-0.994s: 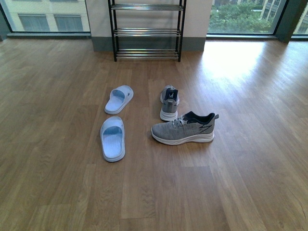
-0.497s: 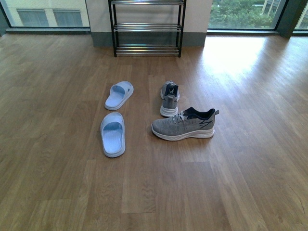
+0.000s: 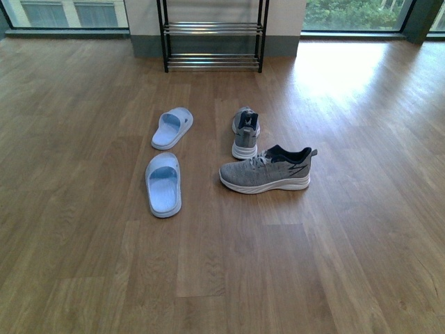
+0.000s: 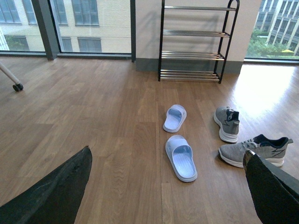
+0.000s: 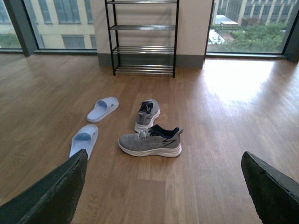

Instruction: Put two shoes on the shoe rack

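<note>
Front: I see near sneaker (image 3: 265,170) side-on and far sneaker (image 3: 245,132) heel toward me, just beside each other on the floor (image 3: 313,278), well apart from shoe rack (image 3: 212,29) at its far edge; blue slides (image 3: 164,184) to their left | Left wrist: left claw (image 4: 168,154) spread wide | Right wrist: right claw (image 5: 163,154) spread wide

The wooden floor (image 3: 348,243) carries two grey sneakers (image 3: 265,175), two pale-blue slides (image 3: 163,186) and the shoe rack (image 3: 212,29).
</note>
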